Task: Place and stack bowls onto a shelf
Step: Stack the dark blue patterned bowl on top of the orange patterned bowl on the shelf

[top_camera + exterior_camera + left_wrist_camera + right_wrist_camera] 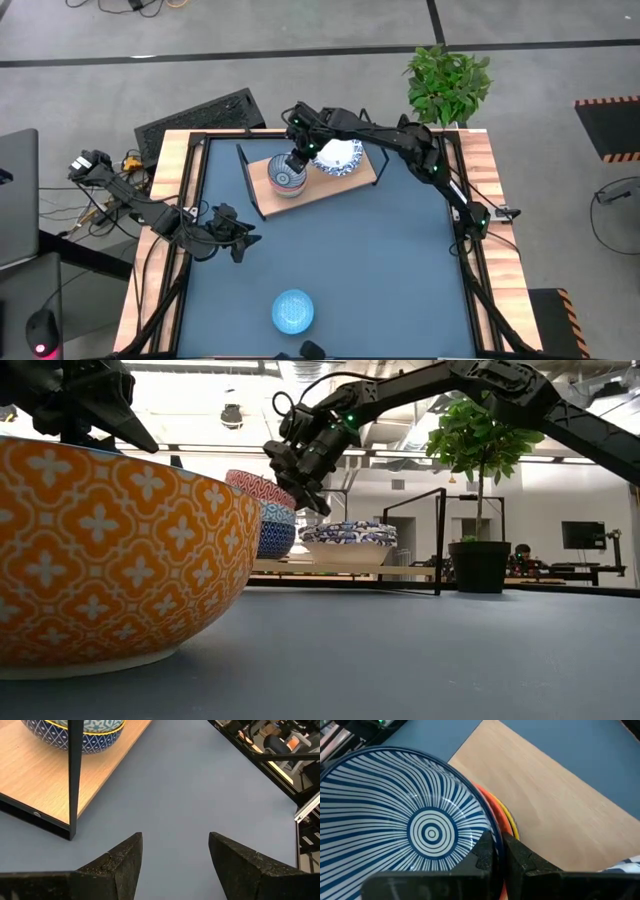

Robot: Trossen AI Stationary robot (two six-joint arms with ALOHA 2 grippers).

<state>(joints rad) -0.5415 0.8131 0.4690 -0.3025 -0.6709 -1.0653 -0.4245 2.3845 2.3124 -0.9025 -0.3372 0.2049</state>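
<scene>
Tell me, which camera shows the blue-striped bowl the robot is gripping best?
The right wrist view: the striped bowl fills it, the right gripper shut on its rim. The high view shows the bowl small, atop its stack on the shelf. The low view shows only the stack's side; the left wrist view, a lower bowl.

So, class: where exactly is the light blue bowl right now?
In the high view the light blue bowl sits alone on the table's near edge, slightly left of centre, far from the shelf and nearer the open left gripper.
</scene>
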